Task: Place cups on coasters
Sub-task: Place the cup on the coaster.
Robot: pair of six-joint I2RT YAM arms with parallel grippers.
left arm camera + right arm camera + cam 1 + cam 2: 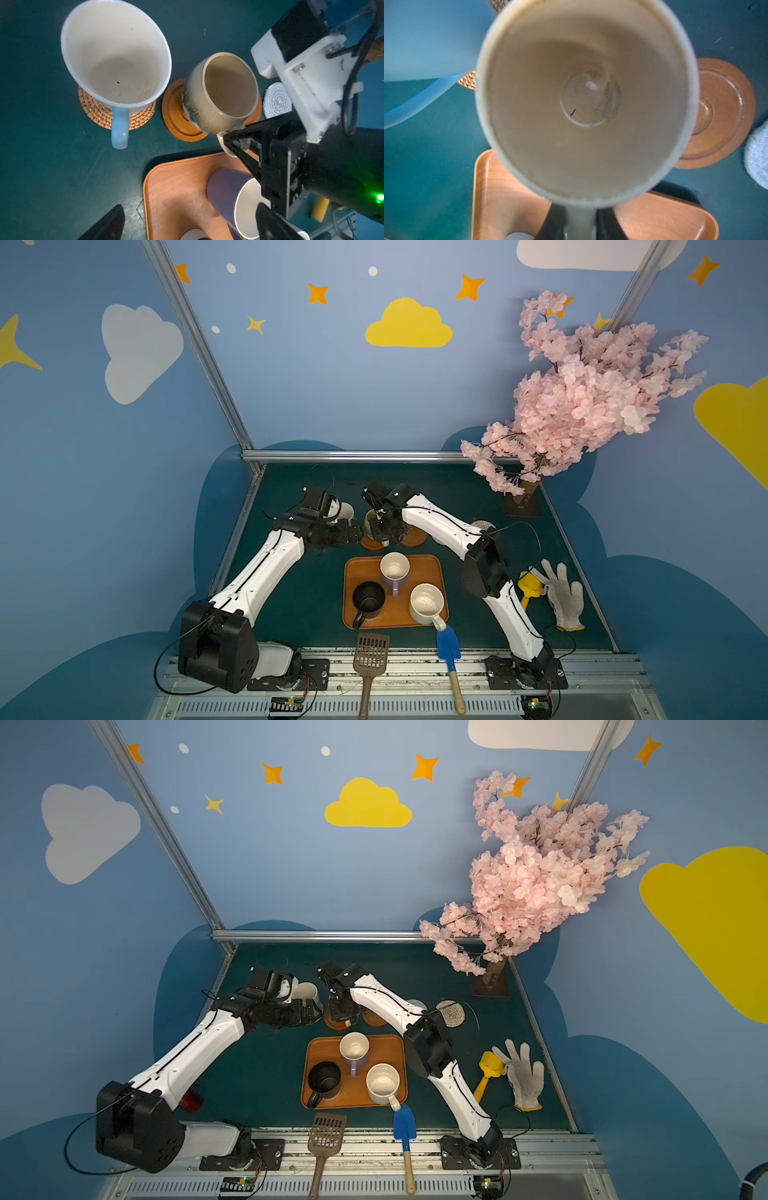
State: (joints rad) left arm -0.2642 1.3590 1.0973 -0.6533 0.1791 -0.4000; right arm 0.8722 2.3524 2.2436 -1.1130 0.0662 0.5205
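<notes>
My right gripper (580, 225) is shut on the handle of the tan-yellow cup (224, 93), holding it over a brown wood coaster (178, 122); whether its base touches I cannot tell. The light blue cup (116, 52) stands on the rattan coaster (97, 112). My left gripper (190, 209) is open and empty, beside that cup and over the orange tray (353, 568). On the tray stand the lavender cup (395, 568), black cup (368, 599) and cream cup (428, 603). Bare coasters: brown wood (720, 112), grey rope (277, 100), cream rope (451, 1013).
A brown slotted spatula (371, 651) and a blue trowel (448, 645) lie at the table's front edge. A yellow scoop (530, 585) and a white glove (563, 597) lie at the right. A pink blossom tree (582, 398) stands at the back right.
</notes>
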